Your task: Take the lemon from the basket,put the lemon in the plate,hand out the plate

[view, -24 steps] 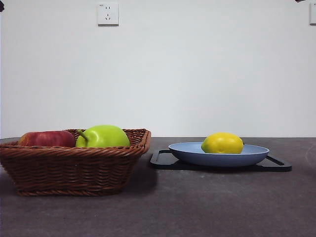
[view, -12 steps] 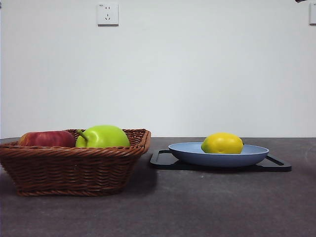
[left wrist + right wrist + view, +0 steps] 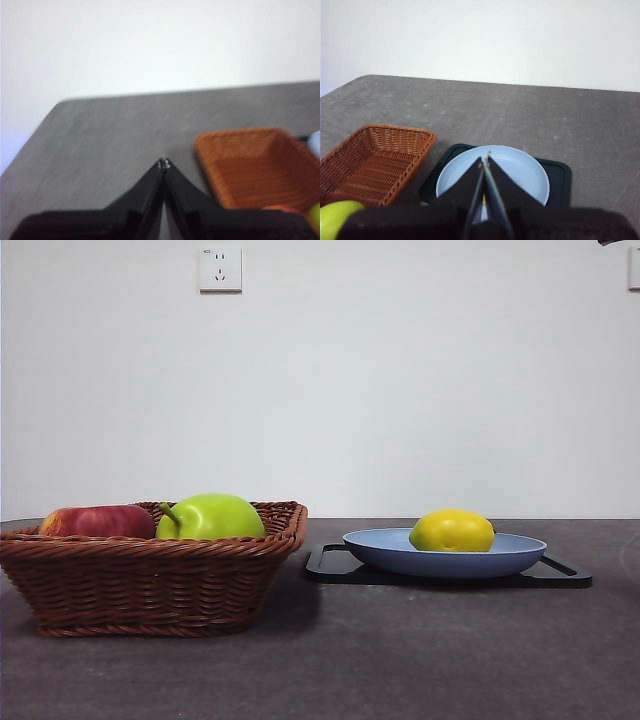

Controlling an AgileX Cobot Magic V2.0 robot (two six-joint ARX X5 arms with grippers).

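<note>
At the left of the front view sits one brown woven wicker basket [image 3: 150,565], low and wide with a braided rim, resting on the dark grey surface [image 3: 400,660]. It holds one red apple [image 3: 95,521] and one yellow-green stemmed fruit [image 3: 212,517], side by side. The left end effector [image 3: 163,163] hangs above the surface just beside the basket, its two black jaws clenched tip to tip on nothing.

Right of the basket, and apart from it, lies one black flat rectangular tray [image 3: 565,577], and on it rests one round shallow light-blue plate [image 3: 390,550]. One bright yellow oval lemon [image 3: 452,530] lies in the plate, its long axis level and running across the front view. So the lemon is out of the basket and the placing looks done; handing out the plate seems to be what remains.

The right end effector [image 3: 486,156] hovers above the plate, its jaws pressed together and empty, with the plate's rim ahead of and below its tips. In its own view the jaws cover most of the lemon. Judging by this, the right arm is the nearer one to the plate.
</note>
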